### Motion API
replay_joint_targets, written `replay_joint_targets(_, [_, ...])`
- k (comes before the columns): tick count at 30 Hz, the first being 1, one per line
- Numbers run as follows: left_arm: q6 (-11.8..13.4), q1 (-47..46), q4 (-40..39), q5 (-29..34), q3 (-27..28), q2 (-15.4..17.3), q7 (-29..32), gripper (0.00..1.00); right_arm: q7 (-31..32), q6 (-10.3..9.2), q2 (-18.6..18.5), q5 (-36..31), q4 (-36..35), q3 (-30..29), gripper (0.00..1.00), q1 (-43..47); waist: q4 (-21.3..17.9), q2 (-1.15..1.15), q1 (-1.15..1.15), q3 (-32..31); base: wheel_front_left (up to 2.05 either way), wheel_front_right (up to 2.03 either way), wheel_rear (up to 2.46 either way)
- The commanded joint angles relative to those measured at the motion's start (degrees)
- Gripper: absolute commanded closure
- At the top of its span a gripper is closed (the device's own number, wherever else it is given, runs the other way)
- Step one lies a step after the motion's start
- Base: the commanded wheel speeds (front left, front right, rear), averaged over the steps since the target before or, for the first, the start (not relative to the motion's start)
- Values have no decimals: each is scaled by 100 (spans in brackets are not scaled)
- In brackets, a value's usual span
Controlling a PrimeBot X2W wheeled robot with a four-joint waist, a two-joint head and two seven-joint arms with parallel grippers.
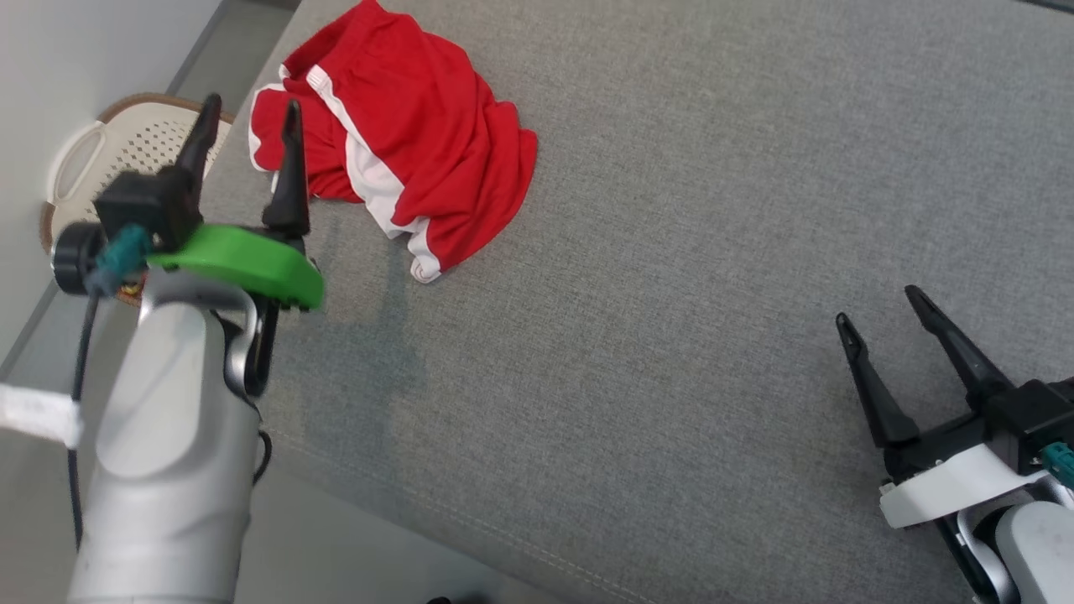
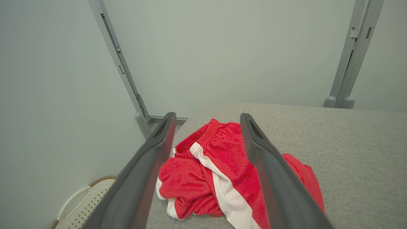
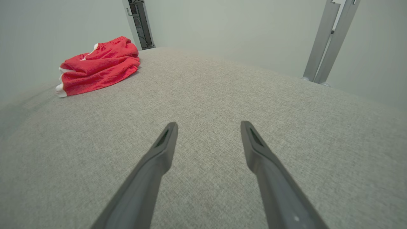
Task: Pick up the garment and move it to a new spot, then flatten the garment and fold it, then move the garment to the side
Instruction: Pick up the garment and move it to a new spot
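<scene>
At the near right, the right gripper (image 1: 878,306) hangs low over the bare grey fabric of the table (image 1: 671,294), jaws wide apart and holding nothing. Its fingers point towards the far side.

Farther back, at the table's left edge, the left gripper (image 1: 252,105) is raised above the surface. Its jaws are also spread and empty, and its fingertips are just short of the garment. In the left wrist view the two fingers (image 2: 143,171) frame the cloth without touching it.

Left of that arm, a white perforated laundry basket (image 1: 126,143) with a brown rim stands on the floor beside the table.

The red shorts (image 1: 403,143), with white side stripes and an elastic waistband, lie crumpled in a heap at the table's far left corner, well apart from the right gripper.

Behind the table, grey metal posts (image 3: 324,41) rise against a pale wall.
</scene>
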Motion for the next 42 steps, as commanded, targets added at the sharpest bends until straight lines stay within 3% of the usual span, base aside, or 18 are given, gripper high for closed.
replay_joint_targets(1, [-28,-510,397,-195,-17,95,221,0,-16,-10,-123,-50,-82,-57,0,-132,-167,0,-1,732,0,0,0])
replay_joint_targets(5, [-39,-1444,1463,-633,-221,198,799,0,-16,-10,-300,-62,-202,-176,0,-228,-253,0,-1,1066,0,0,0])
replay_joint_targets(11, [-40,-2208,2486,-1428,-516,312,1200,0,0,-12,-354,-94,-223,-214,0,-306,-423,0,-1,1443,0,0,0])
replay_joint_targets(19, [-30,-2438,3443,-1802,-946,521,1178,0,42,-20,-349,-164,-219,-353,0,-330,-636,0,-1,1725,0,0,0])
replay_joint_targets(25, [-31,-2372,4044,-1995,-1115,328,1498,0,49,-26,-330,-197,-196,-402,0,-315,-694,0,-1,1787,0,0,0])
replay_joint_targets(27, [-32,-2315,4046,-2116,-1167,295,1452,100,61,-27,-290,-203,-175,-379,0,-314,-707,0,-1,1755,0,0,0])
replay_joint_targets(33, [-35,-2008,3626,-2652,-1315,447,1028,100,59,-23,-105,-150,-186,-221,0,-413,-794,0,-1,1516,0,0,0])
replay_joint_targets(42, [-32,-1499,2830,-3036,-1802,1125,-26,100,-1,-10,426,-14,-181,-4,0,-617,-1148,0,-1,717,0,0,0])
